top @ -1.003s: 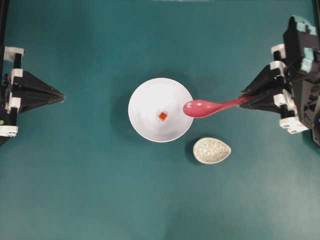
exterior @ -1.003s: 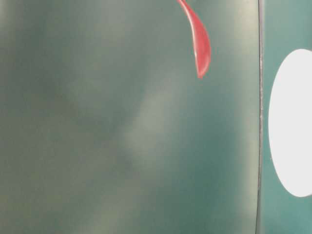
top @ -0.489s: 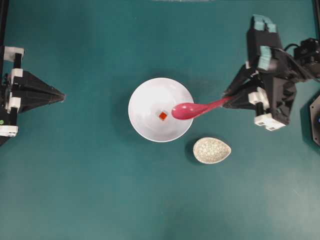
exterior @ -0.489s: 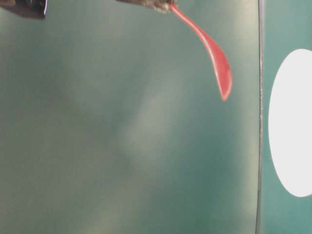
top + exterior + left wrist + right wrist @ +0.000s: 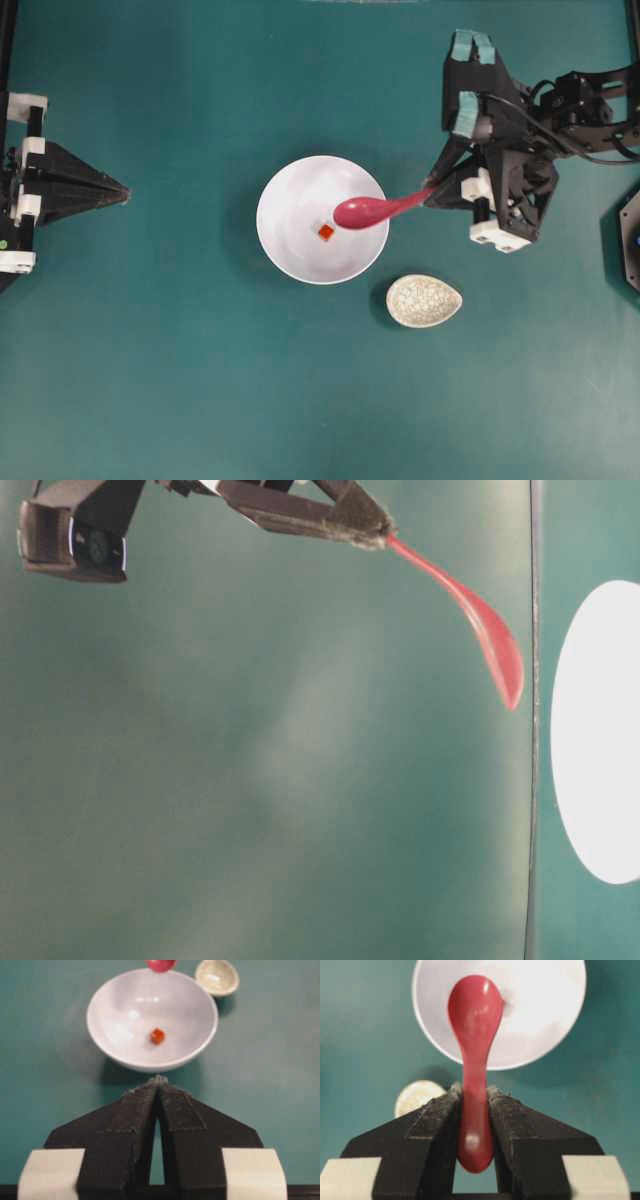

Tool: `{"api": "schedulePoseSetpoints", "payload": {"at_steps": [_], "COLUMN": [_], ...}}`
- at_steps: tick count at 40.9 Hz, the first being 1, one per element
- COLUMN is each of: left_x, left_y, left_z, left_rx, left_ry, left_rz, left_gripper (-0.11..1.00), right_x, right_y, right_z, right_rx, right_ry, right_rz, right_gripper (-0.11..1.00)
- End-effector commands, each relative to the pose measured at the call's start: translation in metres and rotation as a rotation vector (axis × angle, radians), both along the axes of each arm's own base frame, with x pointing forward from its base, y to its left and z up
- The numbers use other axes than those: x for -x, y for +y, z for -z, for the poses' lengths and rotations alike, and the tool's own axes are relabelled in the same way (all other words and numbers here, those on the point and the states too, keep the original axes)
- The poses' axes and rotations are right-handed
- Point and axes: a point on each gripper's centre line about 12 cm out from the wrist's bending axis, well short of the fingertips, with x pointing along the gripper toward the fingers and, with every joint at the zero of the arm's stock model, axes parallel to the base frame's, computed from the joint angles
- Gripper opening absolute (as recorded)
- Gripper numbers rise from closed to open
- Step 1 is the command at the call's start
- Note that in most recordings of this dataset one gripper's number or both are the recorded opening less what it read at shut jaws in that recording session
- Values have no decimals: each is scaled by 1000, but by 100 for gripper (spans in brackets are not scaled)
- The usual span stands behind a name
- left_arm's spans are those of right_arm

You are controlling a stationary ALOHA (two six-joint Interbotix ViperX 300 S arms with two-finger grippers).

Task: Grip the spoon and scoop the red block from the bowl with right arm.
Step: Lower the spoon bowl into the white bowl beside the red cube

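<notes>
The white bowl [image 5: 290, 250] sits mid-table with the tiny red block [image 5: 326, 232] inside it. My right gripper [image 5: 432, 192], on the arm with teal tape, is shut on the handle of the magenta spoon [image 5: 365, 211]. The scoop hangs over the bowl's right part, just right of the block and above it. In the right wrist view the spoon [image 5: 474, 1015] runs from the jaws over the bowl [image 5: 545, 1020]; the block [image 5: 503, 1003] just peeks past the scoop's edge. My left gripper [image 5: 122, 188] is shut and empty, left of the bowl. Its wrist view shows the bowl [image 5: 120, 1015] and block [image 5: 157, 1036].
A speckled grey-white teardrop spoon rest [image 5: 424, 300] lies just right of and below the bowl, under the spoon's handle side. It also shows in the left wrist view [image 5: 217, 977] and the right wrist view [image 5: 417, 1096]. Green table surface all around.
My right arm has moved left with the spoon. The scoop went from the bowl's right rim to over the bowl's inside, close to the block. The left arm has not moved.
</notes>
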Motion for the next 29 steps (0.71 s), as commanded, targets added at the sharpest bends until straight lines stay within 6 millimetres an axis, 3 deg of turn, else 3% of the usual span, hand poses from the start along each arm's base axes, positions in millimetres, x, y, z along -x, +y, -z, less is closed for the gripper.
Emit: {"api": "schedulePoseSetpoints", "payload": {"at_steps": [1,29], "left_x": [-2,-2], "left_y": [0,0], "left_z": [-8,-8], "left_rx": [-4,-4], "left_ry": [-24,-26], "left_rz": [-1,-1], "left_gripper": [0,0], "right_x": [-5,-45], "right_y": [-4,-7], "right_z": [-11,15], "right_rx": [20,65], "right_ry": [-14,242], "right_rz": [7,-72], "right_gripper": [25,25]}}
